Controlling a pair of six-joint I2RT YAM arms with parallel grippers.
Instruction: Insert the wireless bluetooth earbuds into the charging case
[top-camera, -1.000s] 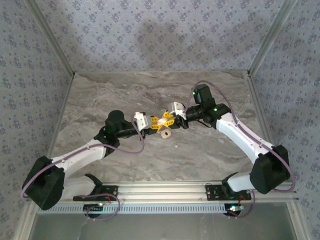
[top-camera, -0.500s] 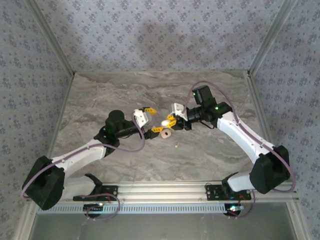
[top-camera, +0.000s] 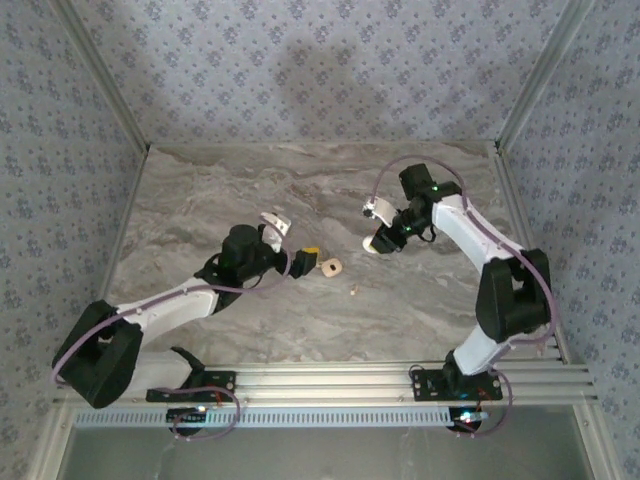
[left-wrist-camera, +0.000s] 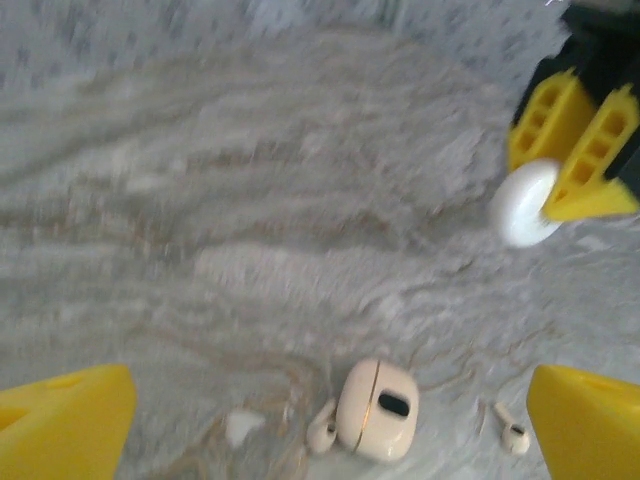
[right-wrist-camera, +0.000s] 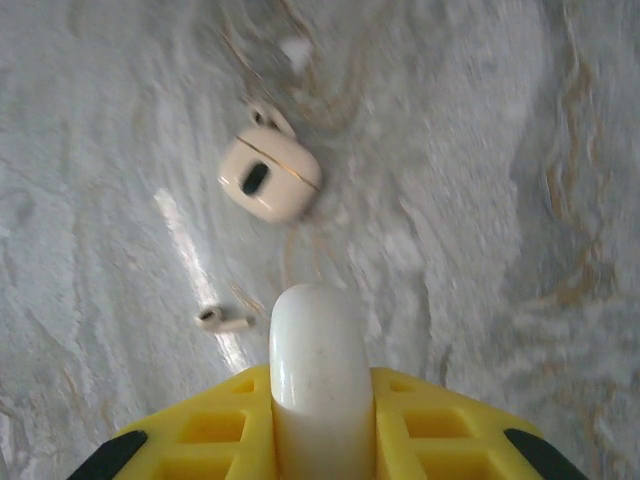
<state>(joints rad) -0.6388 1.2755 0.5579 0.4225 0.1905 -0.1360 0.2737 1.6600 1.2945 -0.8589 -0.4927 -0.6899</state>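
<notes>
Earbuds (left-wrist-camera: 510, 430) not yet inserted: both seen loose on worktop (left-wrist-camera: 200, 200), one apparently touching case (left-wrist-camera: 376, 408), one near it. Left jaws spread wide beside case, nothing held. Right jaws clamped on white disc (right-wrist-camera: 320, 370), well apart.

No readable text, labels or numbers anywhere
</notes>
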